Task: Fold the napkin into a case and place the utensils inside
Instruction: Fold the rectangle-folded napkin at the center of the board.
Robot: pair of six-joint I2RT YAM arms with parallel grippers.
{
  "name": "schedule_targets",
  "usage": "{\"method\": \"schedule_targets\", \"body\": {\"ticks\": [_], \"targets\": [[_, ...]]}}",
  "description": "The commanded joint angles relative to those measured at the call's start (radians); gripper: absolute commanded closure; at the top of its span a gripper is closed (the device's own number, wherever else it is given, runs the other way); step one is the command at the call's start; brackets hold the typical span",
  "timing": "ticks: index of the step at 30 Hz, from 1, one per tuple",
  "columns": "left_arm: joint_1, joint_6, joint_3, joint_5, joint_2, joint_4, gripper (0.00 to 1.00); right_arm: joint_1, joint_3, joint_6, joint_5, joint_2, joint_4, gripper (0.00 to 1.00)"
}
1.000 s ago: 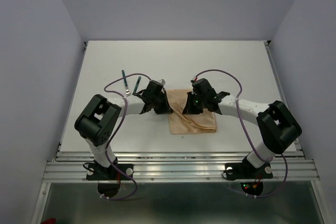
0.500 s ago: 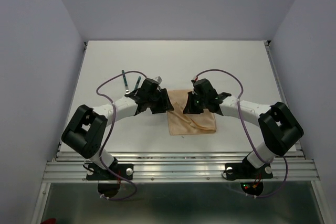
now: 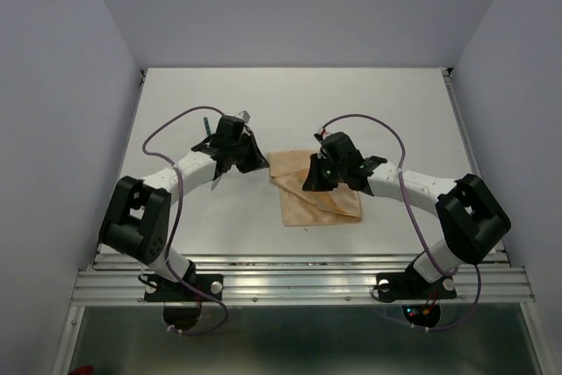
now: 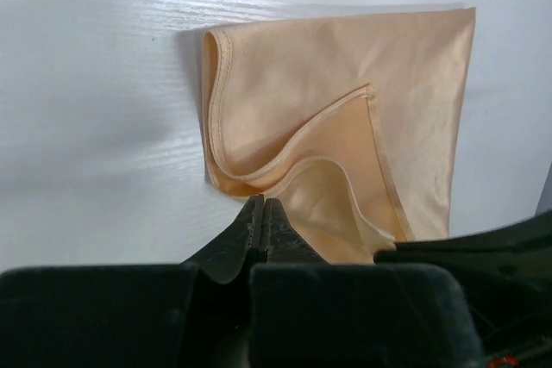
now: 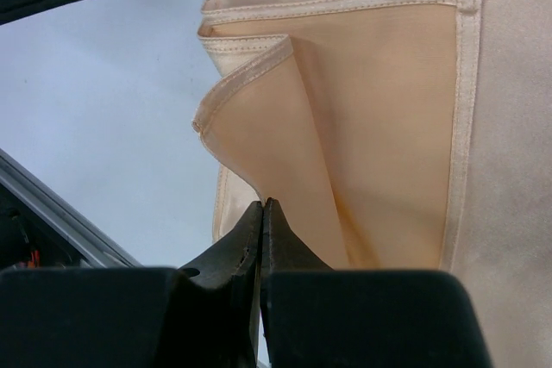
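The peach napkin is laid folded on the white surface, with one flap curled upward. The left gripper is seen pressed closed at the cloth's near edge.

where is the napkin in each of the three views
top external: napkin just right of centre, low in the picture.
left wrist: napkin fills the centre and upper right.
right wrist: napkin fills the centre and right.
shared landmark: the curled hemmed fold lying across its top.
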State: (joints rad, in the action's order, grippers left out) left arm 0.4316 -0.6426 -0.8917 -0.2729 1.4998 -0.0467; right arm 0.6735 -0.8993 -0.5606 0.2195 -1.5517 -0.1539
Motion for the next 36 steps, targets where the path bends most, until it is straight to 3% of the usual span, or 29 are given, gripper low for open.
{"method": "schedule_targets", "body": {"ticks": [1,8,24,25,27,31,34,36], "targets": [[0.007,0.024,-0.088,-0.041,0.109,0.030,1.00,0.024,0.005,0.039,-0.002,0.038,0.024,0.99],[0.007,0.017,-0.145,-0.071,0.264,0.068,1.00,0.064,0.011,0.074,-0.019,0.038,0.020,0.99],[0.002,0.032,-0.162,-0.068,0.300,0.067,1.00,0.232,0.036,0.137,-0.124,0.016,-0.016,0.99],[0.002,0.032,-0.164,-0.069,0.300,0.067,1.00,0.241,0.033,0.125,-0.138,0.018,-0.025,0.88],[0.002,0.032,-0.162,-0.069,0.301,0.067,1.00,0.241,0.034,0.120,-0.141,0.039,-0.027,0.85],[0.002,0.035,-0.165,-0.072,0.297,0.067,1.00,0.241,0.042,0.091,-0.247,0.120,-0.045,0.48],[0.002,0.041,-0.167,-0.074,0.293,0.062,1.00,0.241,0.051,0.051,-0.401,0.192,-0.058,0.36],[0.002,0.044,-0.168,-0.072,0.296,0.062,1.00,0.194,0.040,0.010,-0.439,0.203,-0.073,0.36]]}}
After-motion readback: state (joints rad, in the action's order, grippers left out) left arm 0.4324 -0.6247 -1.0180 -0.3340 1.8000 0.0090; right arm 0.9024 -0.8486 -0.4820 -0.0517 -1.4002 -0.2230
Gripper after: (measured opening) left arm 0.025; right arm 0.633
